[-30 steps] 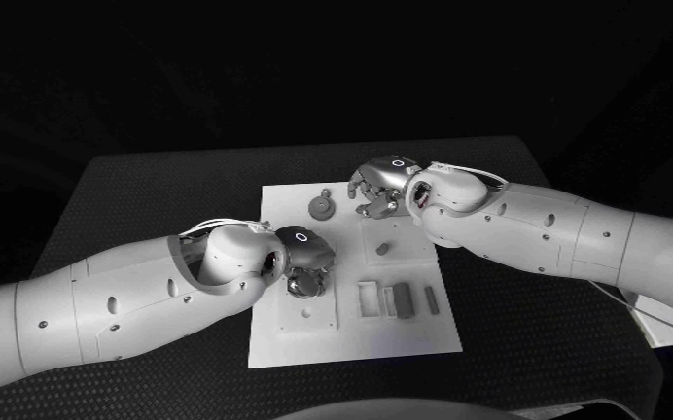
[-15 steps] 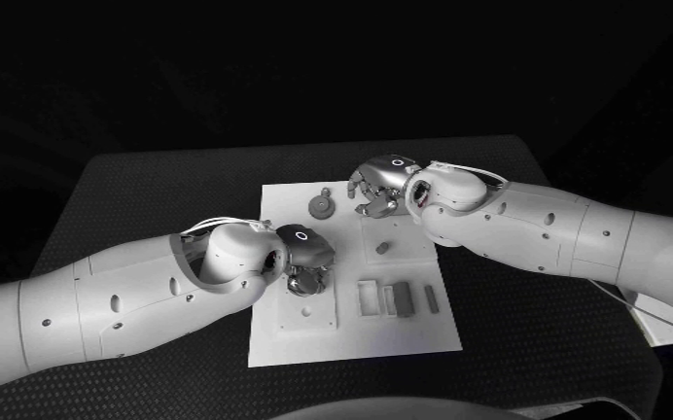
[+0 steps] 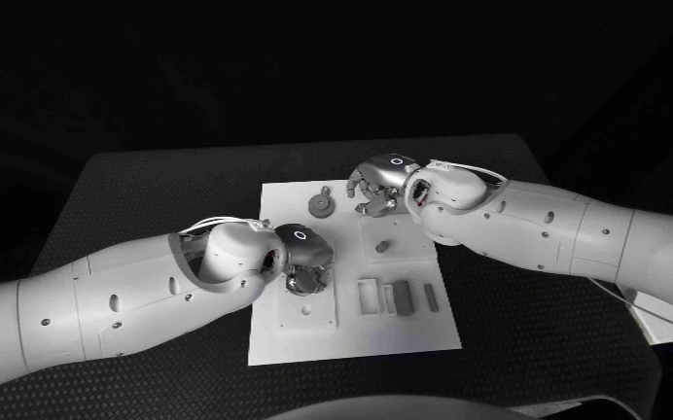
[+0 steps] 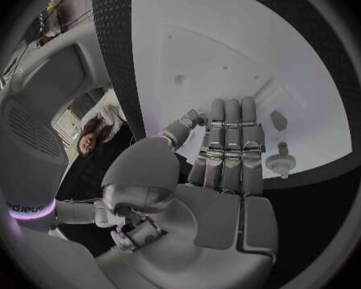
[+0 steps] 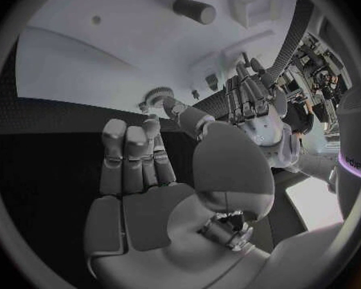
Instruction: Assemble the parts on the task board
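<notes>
1. Your task board [image 3: 354, 342] lies in the middle of the black tabletop [image 3: 140, 196], between the two arms.
2. Your left hand [image 3: 303, 262] hangs over the board's left middle. The left wrist view shows its fingers [image 4: 232, 141] straight and side by side, with nothing in them.
3. Your right hand [image 3: 376, 185] sits at the board's far edge. Its fingers [image 5: 131, 151] lie together, loosely bent and holding nothing.
4. A gear-like part [image 3: 321, 208] rests on the board just beside the right hand.
5. A small part [image 3: 381, 246] lies mid-board; slim bar parts [image 3: 404, 298] lie near the board's right edge, by a rectangular slot.
6. The name "sharpa" shows upside down on the robot's shell in the left wrist view.
</notes>
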